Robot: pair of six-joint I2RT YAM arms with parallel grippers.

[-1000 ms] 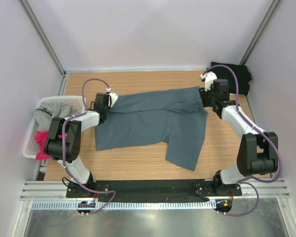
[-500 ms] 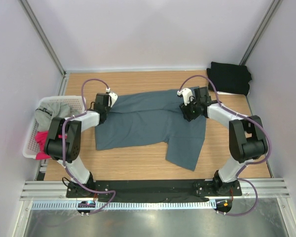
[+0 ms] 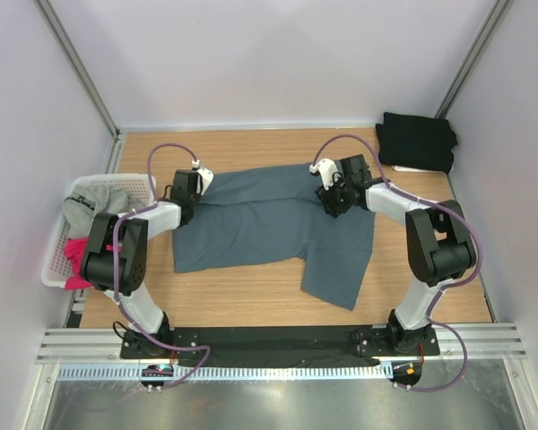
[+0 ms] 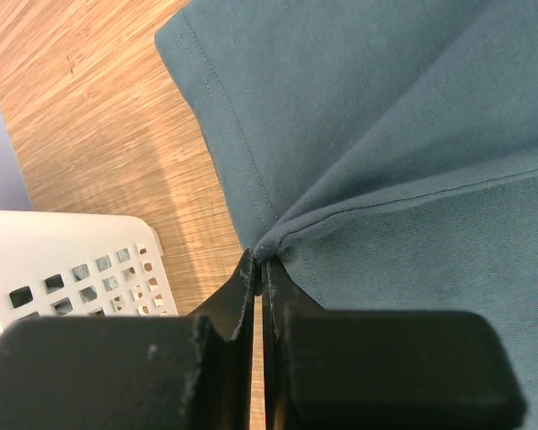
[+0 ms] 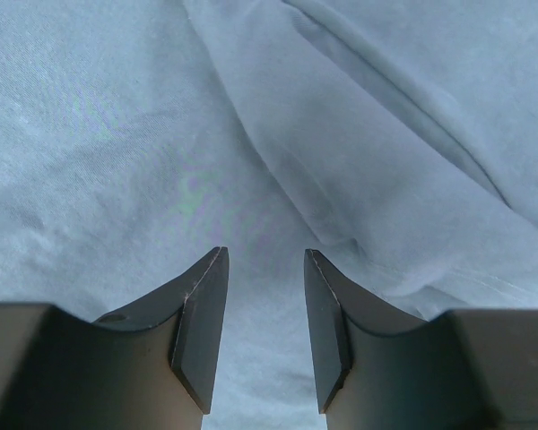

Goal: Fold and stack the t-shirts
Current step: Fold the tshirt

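Top external: my right gripper (image 3: 332, 201), jaws apart, came down and left from above the shirt's right end, seemingly to regrasp the blue-grey t-shirt (image 3: 260, 224) my left gripper (image 3: 188, 204) pinches.

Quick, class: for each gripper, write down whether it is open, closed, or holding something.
Left gripper: closed, pinching a fold of the blue-grey t-shirt.
Right gripper: open, holding nothing, poised over the same shirt.

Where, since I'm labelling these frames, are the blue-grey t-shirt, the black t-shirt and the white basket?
blue-grey t-shirt (image 3: 260, 219): top external view, middle of its body.
black t-shirt (image 3: 417, 141): top external view, centre of the folded cloth.
white basket (image 4: 72, 233): left wrist view, solid part of its rim.
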